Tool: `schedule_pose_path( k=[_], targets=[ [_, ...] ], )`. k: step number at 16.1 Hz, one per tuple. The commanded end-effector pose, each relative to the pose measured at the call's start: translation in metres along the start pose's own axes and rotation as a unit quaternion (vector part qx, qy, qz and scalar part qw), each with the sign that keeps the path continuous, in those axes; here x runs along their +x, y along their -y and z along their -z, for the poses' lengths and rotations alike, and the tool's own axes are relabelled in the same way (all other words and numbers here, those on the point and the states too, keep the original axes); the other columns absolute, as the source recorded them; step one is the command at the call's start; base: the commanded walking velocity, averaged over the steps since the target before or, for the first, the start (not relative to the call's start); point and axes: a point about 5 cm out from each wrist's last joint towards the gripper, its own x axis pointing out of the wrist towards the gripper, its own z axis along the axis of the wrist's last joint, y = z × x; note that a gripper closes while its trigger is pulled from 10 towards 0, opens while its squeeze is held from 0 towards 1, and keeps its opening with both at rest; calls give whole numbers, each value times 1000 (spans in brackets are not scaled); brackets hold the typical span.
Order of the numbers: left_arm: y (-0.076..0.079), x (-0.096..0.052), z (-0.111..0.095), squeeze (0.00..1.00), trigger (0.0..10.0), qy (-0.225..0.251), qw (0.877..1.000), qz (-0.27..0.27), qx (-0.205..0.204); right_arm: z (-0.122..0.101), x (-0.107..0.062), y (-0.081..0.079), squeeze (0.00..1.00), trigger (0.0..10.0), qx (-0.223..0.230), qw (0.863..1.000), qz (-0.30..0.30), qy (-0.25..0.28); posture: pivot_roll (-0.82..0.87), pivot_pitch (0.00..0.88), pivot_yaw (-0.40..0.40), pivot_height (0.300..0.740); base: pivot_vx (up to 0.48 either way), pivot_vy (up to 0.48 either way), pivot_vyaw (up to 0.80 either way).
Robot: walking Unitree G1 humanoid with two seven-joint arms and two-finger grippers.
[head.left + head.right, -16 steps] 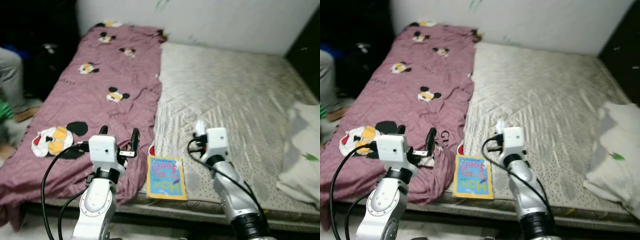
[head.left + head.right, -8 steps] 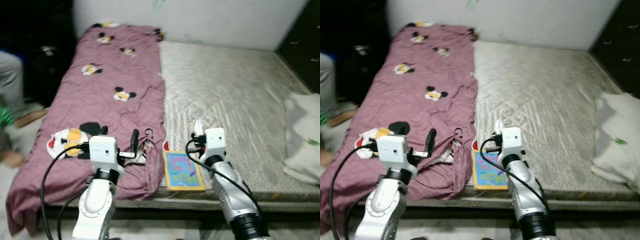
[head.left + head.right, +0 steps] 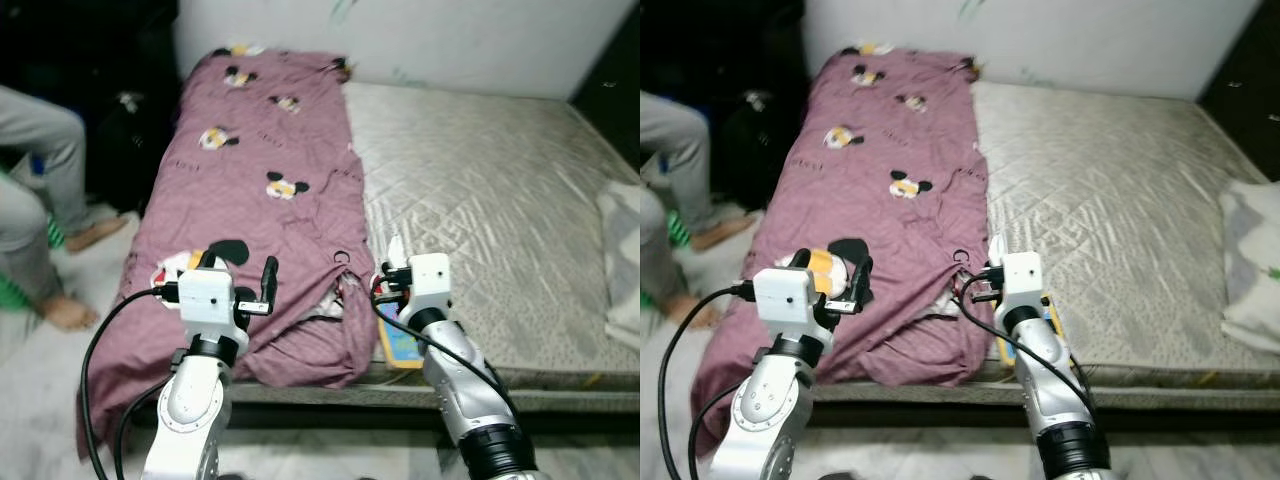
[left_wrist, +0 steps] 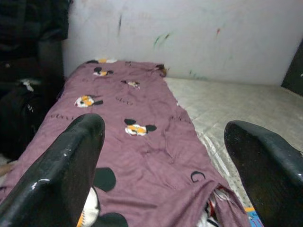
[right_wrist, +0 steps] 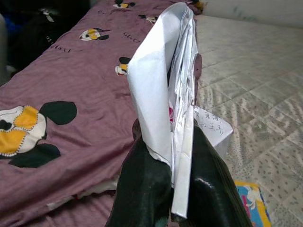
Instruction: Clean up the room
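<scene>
Currently both arms are raised over the near edge of a bed. The right gripper [image 5: 177, 189] has its two black fingers closed on a folded sheaf of white paper [image 5: 165, 90], which stands upright between them; in the head view the paper [image 3: 396, 250] rises just above the right wrist housing. The left gripper [image 4: 165, 161] is spread wide with nothing between its fingers [image 4: 71, 165], held above the maroon blanket.

Maroon blanket [image 3: 260, 200], printed with cartoon mouse figures, covers the left half of the bed; its near end is bunched and hangs over the bed edge. The bare quilted mattress [image 3: 490, 190] takes up the right half. A blue and yellow children's book [image 3: 400, 345] lies on the mattress at the near edge, just beside the blanket's bunched hem and partly behind the right arm. A white pillow [image 3: 1252, 270] rests at the far right edge of the mattress.

A person's legs [image 3: 35, 200] in grey trousers, barefoot, are on the floor left of the bed.
</scene>
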Motion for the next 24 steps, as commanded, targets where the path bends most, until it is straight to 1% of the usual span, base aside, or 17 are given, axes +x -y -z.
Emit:
schedule_pose_path(
  k=[1, 8, 10, 12, 13, 18, 21, 24],
  targets=[
    [-3, -2, 0, 0, 10000, -4, 1000, -3, 3, -4, 2, -5, 0, 10000, -2, 1000, -4, 7, 11, 103, -87, 740, 0, 420, 0],
    [-4, -1, 4, 0, 10000, -10, 1000, -10, 7, -12, 4, -6, 0, 10000, -4, 1000, -11, 20, -9, 111, -83, 740, 0, 426, 0],
    [-4, 0, 2, 0, 10000, -5, 1000, -14, 19, -14, 4, -9, 0, 10000, -4, 1000, -18, 25, -2, 113, -83, 740, 0, 0, 0],
    [-6, 0, 1, 0, 10000, -3, 1000, -19, 21, -15, 4, -13, 0, 10000, -14, 999, -32, 28, -3, 114, -82, 740, 0, 0, 0],
    [-7, 2, 0, 0, 10000, 0, 1000, -19, 25, -18, 4, -17, 0, 10000, -18, 998, -45, 40, -2, 116, -79, 740, 0, 0, 525],
    [-12, 8, -8, 0, 10000, 8, 999, -27, 27, -24, 6, -22, 0, 10000, -38, 996, -58, 49, 0, 144, -76, 740, 0, 0, 775],
    [-12, 4, -8, 0, 10000, 7, 999, -25, 36, -28, 7, -27, 0, 10000, -47, 995, -74, 57, 0, 154, -80, 740, 0, 0, 792],
    [-13, 0, -4, 0, 10000, -4, 999, -35, 23, -28, 7, -33, 0, 10000, -50, 994, -83, 60, -2, 149, -78, 740, 0, 0, 788]
  ],
)
